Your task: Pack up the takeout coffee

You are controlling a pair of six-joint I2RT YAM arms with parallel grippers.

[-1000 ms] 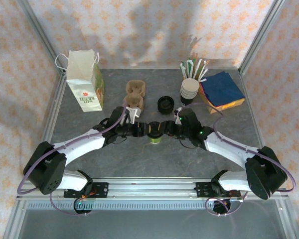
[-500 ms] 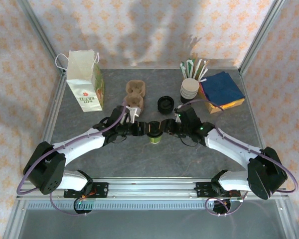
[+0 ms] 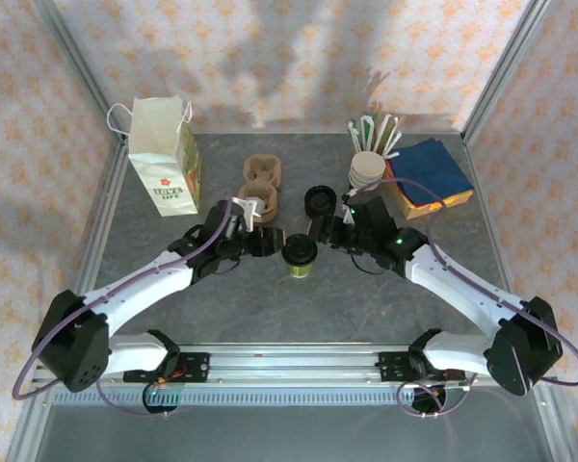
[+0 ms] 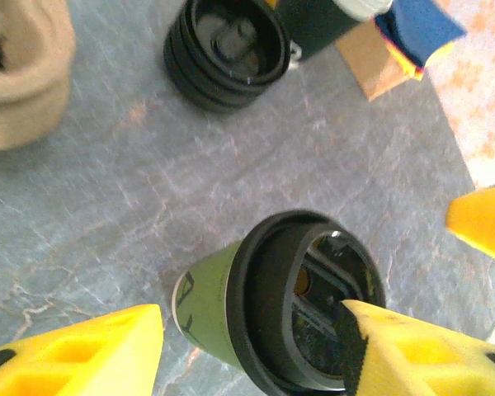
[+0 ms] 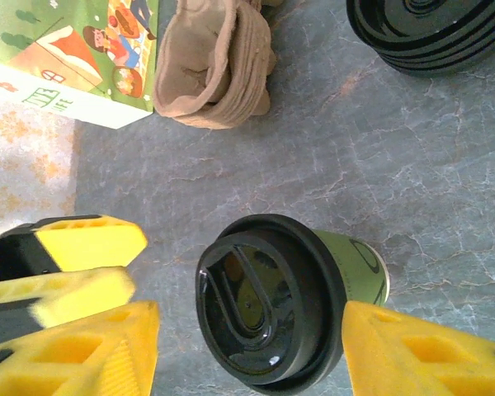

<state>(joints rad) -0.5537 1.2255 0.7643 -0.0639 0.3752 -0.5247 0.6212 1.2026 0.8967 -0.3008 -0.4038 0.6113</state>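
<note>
The takeout coffee (image 3: 300,254) stands upright near the middle of a grey marbled table (image 3: 270,313). Peach flower-print walls (image 3: 270,58) and an aluminium frame (image 3: 496,72) close the table in. The cup's long axis is vertical, with its black lid (image 5: 268,309) on top and its green wall below. At the far left stands a white paper bag (image 3: 164,159). The left gripper (image 3: 268,241), fingers spread, sits just left of the cup, clear of it. Behind lie a brown pulp carrier (image 3: 261,183) and stacked black lids (image 3: 320,202). The right gripper (image 3: 321,229), likewise spread, sits just right of the cup. At far right are a cup stack (image 3: 367,173), straws (image 3: 376,130) and blue napkins (image 3: 429,171).
</note>
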